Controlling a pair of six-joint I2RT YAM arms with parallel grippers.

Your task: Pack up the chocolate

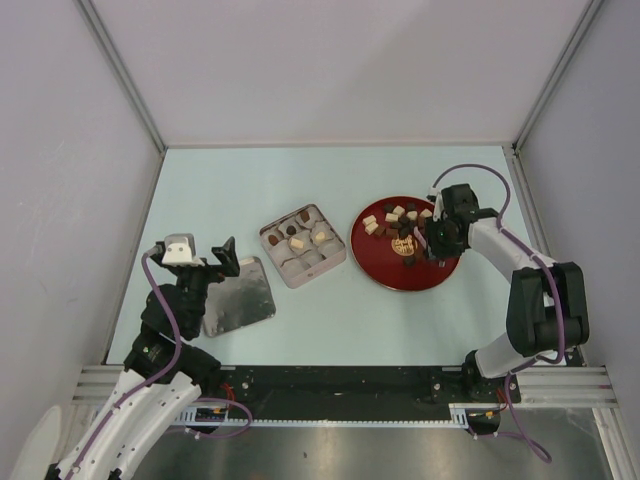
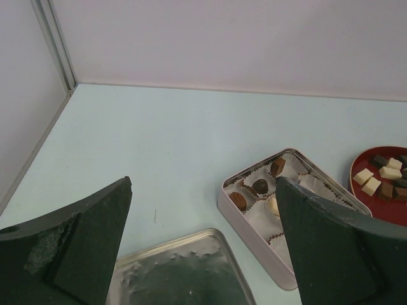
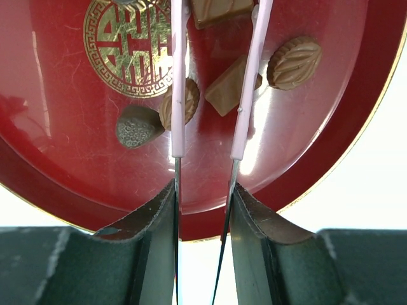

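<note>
From above, the chocolate chunks sit heaped on the far half of a red plate on the pale blue tabletop. They are small dark brown, reddish-brown and cream-white pieces. A few more rest in the white paper cups of the square tin just left of the plate. The right pincer hangs over the plate's right side. The left pincer hovers above the tin lid.

The left wrist camera shows the left pincer spread wide and holding nothing. Beyond it, the tin holds a round dark piece and a reddish cube.

The right wrist camera shows the right pincer clamped on pink-tipped tweezers. One brown chunk lies between the tips at the frame's top edge, though I cannot tell whether it is pinched. Nearby on the plate are a leaf-embossed oval, a milk-brown bar and a dimpled dark drop.
</note>
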